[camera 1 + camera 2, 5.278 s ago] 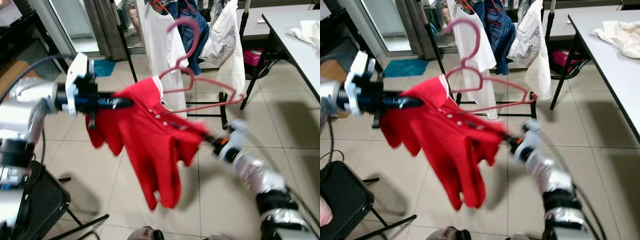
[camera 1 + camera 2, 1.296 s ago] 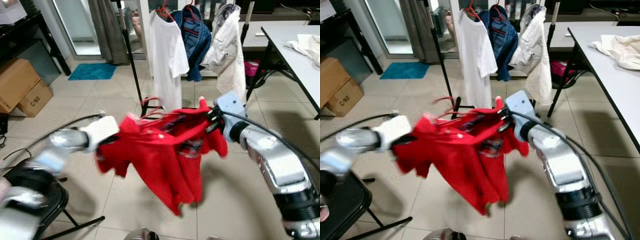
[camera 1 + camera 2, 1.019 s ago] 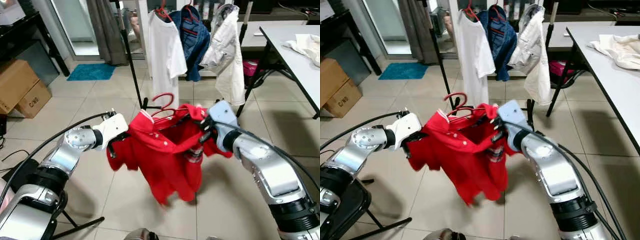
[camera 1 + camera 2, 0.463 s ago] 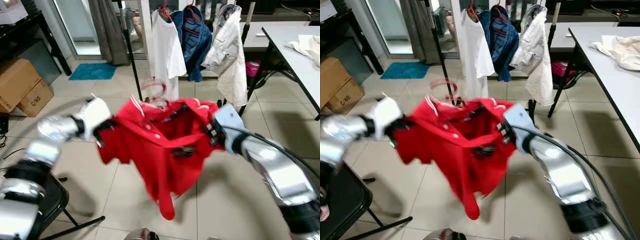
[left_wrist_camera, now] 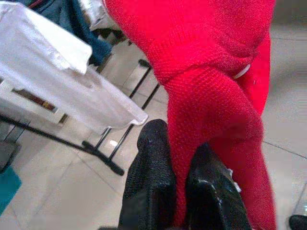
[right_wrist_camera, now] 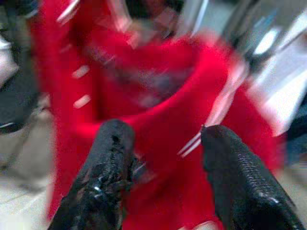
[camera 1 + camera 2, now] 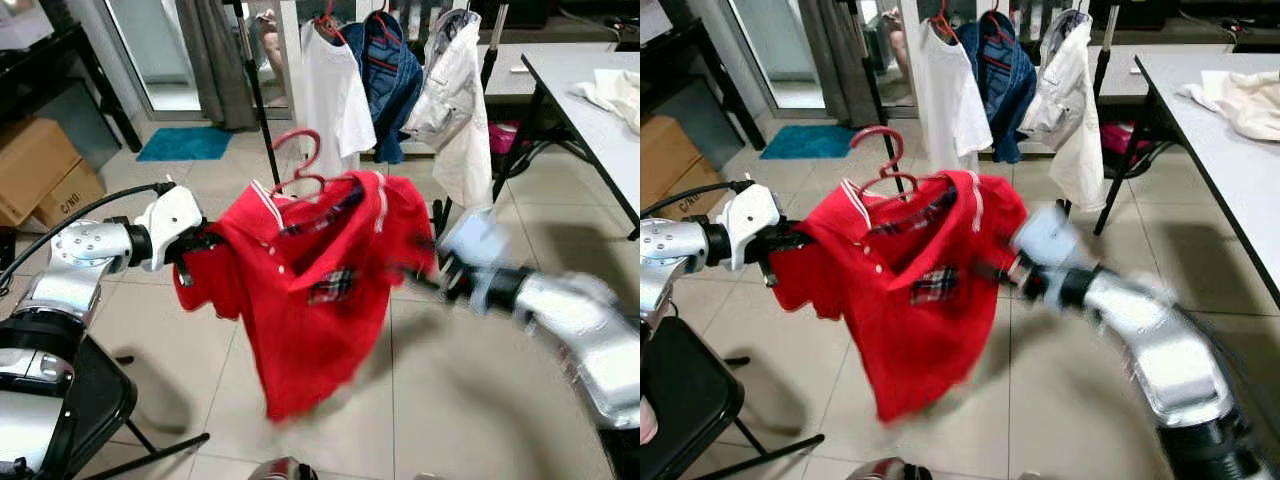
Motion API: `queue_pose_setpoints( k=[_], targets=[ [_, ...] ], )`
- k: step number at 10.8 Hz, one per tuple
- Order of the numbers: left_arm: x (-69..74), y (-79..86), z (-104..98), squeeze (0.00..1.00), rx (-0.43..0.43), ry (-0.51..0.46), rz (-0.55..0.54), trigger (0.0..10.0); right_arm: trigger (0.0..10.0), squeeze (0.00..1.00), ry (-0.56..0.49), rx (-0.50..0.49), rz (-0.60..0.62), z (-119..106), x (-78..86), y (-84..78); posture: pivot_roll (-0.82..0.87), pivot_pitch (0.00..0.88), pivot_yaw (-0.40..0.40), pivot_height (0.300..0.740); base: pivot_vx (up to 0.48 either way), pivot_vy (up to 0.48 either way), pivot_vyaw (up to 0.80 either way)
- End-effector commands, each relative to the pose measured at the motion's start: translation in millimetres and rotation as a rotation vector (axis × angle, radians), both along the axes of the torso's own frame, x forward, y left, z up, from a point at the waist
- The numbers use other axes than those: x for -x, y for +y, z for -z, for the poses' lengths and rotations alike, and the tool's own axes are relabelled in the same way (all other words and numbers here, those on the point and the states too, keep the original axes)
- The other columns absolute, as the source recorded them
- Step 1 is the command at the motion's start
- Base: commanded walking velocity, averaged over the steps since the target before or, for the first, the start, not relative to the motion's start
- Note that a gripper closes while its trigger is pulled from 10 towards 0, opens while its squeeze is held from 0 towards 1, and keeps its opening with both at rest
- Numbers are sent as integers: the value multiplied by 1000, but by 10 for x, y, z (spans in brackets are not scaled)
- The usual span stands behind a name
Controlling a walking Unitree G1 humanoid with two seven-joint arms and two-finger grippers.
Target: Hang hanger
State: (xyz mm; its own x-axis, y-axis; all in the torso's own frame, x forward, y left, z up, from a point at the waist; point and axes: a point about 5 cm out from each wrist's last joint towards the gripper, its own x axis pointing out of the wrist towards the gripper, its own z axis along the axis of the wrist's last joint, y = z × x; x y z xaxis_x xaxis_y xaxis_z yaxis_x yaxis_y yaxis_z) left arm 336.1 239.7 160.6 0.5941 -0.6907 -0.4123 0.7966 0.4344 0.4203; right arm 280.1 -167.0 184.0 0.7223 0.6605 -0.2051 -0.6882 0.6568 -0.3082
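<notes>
A red polo shirt hangs on a pink hanger in mid-air before me, its hook upright and free. My left gripper holds the shirt's shoulder from the left; in the left wrist view the left gripper is shut on the red fabric. My right gripper is blurred just right of the shirt's far sleeve. In the right wrist view the right gripper is open, with the shirt a little ahead of it.
A clothes rack stands behind with a white T-shirt, a blue jacket and a white jacket. A grey table is at right. Cardboard boxes and a black chair are at left.
My right gripper has let go of the shirt and moved up. The shirt now hangs flat on the hanger; my left gripper still holds it.
</notes>
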Motion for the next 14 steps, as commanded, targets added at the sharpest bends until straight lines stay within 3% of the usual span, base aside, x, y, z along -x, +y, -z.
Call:
queue_pose_setpoints(
  k=[1, 3, 4, 5, 7, 8, 9, 10, 14],
  targets=[
    [-2, 4, -138, 0, 27, -47, 39, 0, 10000, 1000, -89, 15, 18, -139, -66, -59, -100, 0, 118, 740, 0, 0, 0],
    [79, -87, -135, 0, 62, -8, 164, 0, 10000, 1000, -144, -49, -56, -348, -156, -16, -101, 0, 116, 740, 0, 0, 0],
    [106, -122, -120, 0, 61, 4, 206, 0, 10000, 612, -131, -59, -124, -368, -177, 31, -101, 0, 111, 740, 0, 0, 0],
    [141, -175, -88, 0, 58, 21, 253, 0, 10000, 0, -97, -62, -250, -373, -188, 140, -100, 0, 108, 740, 0, 0, 0],
    [155, -239, -76, 0, 63, 27, 281, 0, 10000, 0, -37, -20, -429, -329, -160, 338, -94, 0, 101, 740, 0, 0, 0],
    [158, -248, -80, 0, 63, 27, 288, 0, 10000, 0, -19, -5, -463, -305, -151, 361, -94, 0, 99, 740, 0, 0, 0],
    [159, -246, -91, 0, 64, 25, 290, 0, 8118, 0, 1, 13, -496, -280, -145, 373, -94, 0, 97, 740, 0, 0, 0],
    [153, -233, -120, 0, 66, 17, 286, 0, 0, 0, 56, 72, -559, -222, -102, 352, -95, 0, 92, 740, 0, 0, 0],
    [150, -229, -143, 0, 68, 8, 279, 0, 0, 0, 94, 140, -605, -172, -95, 342, -95, 0, 81, 740, 0, 0, 0]
  ],
)
